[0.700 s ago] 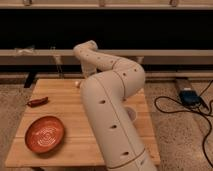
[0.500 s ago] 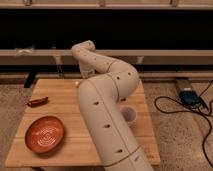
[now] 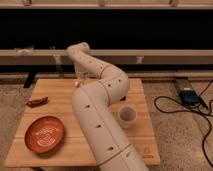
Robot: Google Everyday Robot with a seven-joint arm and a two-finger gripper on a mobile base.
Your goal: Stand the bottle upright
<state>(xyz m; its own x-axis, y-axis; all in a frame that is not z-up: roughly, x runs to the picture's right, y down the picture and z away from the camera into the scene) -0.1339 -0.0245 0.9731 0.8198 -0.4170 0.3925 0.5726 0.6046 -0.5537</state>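
My white arm rises from the bottom edge across the wooden table (image 3: 60, 95) and bends down at its far edge. The gripper (image 3: 80, 80) points down there, over the far left-centre of the table, and it is open. A small whitish piece (image 3: 76, 84) shows just left of the gripper tip. I cannot tell whether that piece is the bottle. The arm hides the table surface right behind it.
A translucent white cup (image 3: 127, 116) stands upright right of the arm. A red-orange bowl (image 3: 45, 134) sits at the front left, and a small dark red object (image 3: 37, 102) lies near the left edge. A blue box with cables (image 3: 189, 96) lies on the floor at right.
The arm has swung a little to the left and lowered its wrist toward the far table edge, uncovering the cup. Nothing on the table has moved.
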